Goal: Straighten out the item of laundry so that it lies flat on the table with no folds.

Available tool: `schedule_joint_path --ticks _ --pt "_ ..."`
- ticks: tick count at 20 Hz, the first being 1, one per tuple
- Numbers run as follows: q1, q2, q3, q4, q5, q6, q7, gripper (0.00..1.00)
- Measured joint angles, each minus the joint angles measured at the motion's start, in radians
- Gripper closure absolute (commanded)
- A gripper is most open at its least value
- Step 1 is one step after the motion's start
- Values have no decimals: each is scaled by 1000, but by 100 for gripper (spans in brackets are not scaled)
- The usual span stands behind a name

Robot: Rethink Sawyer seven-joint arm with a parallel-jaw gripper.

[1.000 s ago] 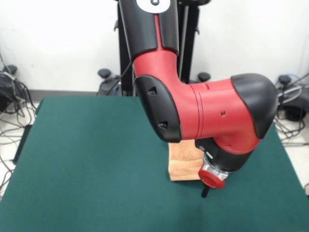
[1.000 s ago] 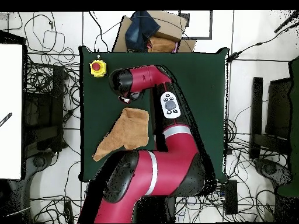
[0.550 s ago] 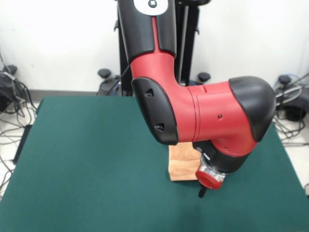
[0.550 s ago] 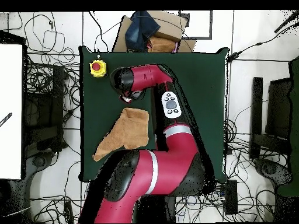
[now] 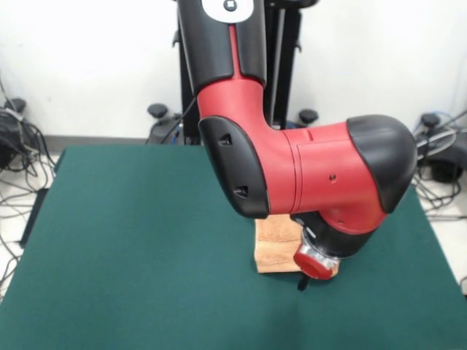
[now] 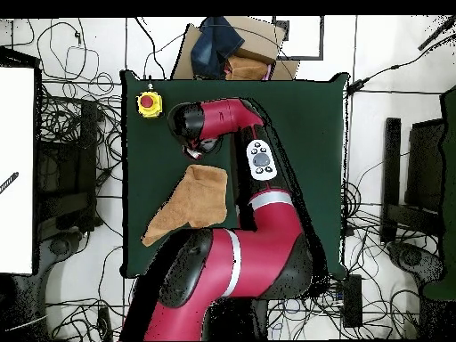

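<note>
The item of laundry [image 6: 198,199] is a peach-orange towel lying rumpled on the green table [image 6: 303,134], with one corner drawn out to a point toward the lower left of the overhead view. In the front view the arm hides most of the towel [image 5: 274,249], and only its near part shows. My gripper [image 6: 193,154] hangs just beyond the towel's upper edge in the overhead view. In the front view my gripper [image 5: 301,284] shows only as a dark tip under the red wrist cap, low over the table [image 5: 131,240] by the towel's near right corner. Its state is hidden.
A yellow box with a red button [image 6: 149,104] stands on the table corner near the gripper. A cardboard box with dark blue cloth [image 6: 230,46] sits beyond the table edge. The arm's elbow covers the table's lower middle in the overhead view. Cables lie around on the floor.
The wrist has turned and shifted slightly, carrying the gripper tip a little left and up in the front view. The towel keeps the same shape and place.
</note>
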Motion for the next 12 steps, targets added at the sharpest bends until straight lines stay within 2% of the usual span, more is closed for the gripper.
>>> schedule_joint_path --ticks 12 --pt "0 0 0 0 0 68 0 0"
